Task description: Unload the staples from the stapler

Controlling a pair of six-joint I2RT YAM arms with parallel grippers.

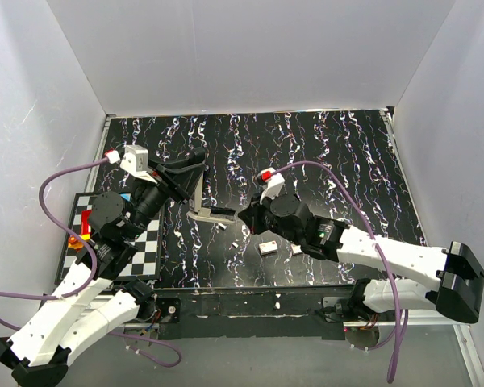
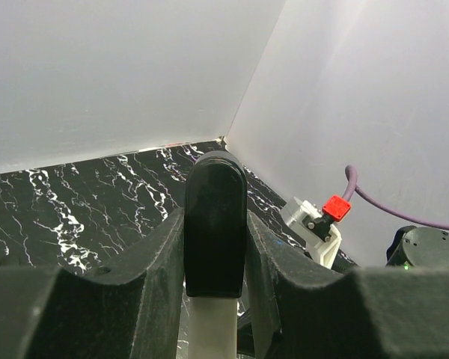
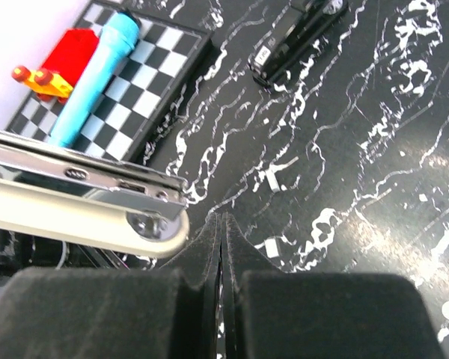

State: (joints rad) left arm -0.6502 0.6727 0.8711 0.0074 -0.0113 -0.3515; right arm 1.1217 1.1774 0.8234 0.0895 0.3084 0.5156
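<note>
Stapler [image 1: 214, 213], slim, cream-white with a black end and a silver metal strip, is held up in the air over the black marbled tabletop [image 1: 323, 153], apparently swung open. At its 3 o'clock the right hand [image 1: 246, 216] is pinched closed and empty. At 11 o'clock the left hand [image 2: 213, 254], partly open, clamps its black end. It looks stiff, light and slick, so the plastic sides are the best grip.

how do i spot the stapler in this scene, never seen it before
Above the black marbled table, look just right of the checkered board, where the left end effector grips something. That is the stapler: slim, cream-white with a black end and a silver metal strip. The two pale blocks nearby are short, whitish and lie loose nearer the arm bases.
</note>
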